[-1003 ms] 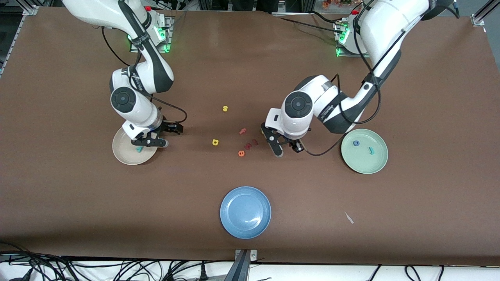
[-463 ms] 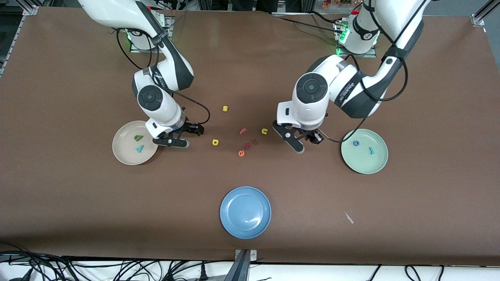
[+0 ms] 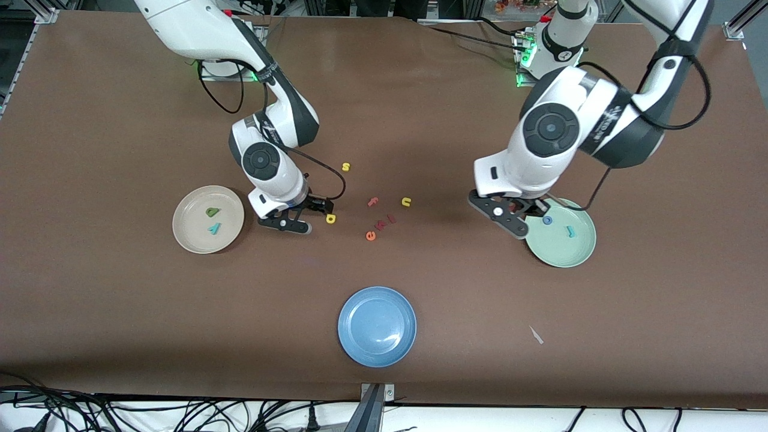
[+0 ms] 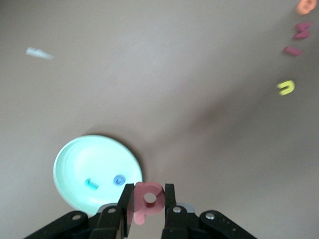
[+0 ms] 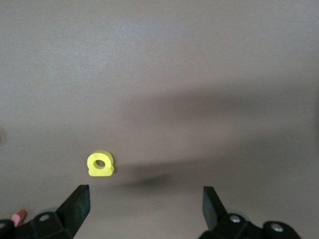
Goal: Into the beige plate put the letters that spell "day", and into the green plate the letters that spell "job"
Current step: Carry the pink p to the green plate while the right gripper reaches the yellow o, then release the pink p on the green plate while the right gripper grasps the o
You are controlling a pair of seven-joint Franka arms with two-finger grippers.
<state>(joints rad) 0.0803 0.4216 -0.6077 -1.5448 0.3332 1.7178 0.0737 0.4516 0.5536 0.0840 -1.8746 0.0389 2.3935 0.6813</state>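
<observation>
Left gripper (image 4: 148, 211) pinches the pinkish-red b (image 4: 148, 200) over the green plate (image 3: 576, 247) rim. Right gripper (image 5: 144, 201), jaws wide and empty, hangs over the yellow a (image 5: 100, 164), beside the beige plate (image 3: 191, 231).

Green d (image 3: 212, 211) and teal y (image 3: 213, 228) are lying in the beige plate (image 3: 187, 236); yellow a (image 3: 330, 219) is lying on the table; blue o (image 3: 547, 220) and teal j (image 3: 570, 231) are sitting in the green plate (image 3: 564, 255); pink b (image 4: 148, 199) is hanging upright, clamped in the left gripper (image 4: 148, 211).

Both arms are glossy white with dark grey joint bands, black looping cables and black-fingered hands.
</observation>
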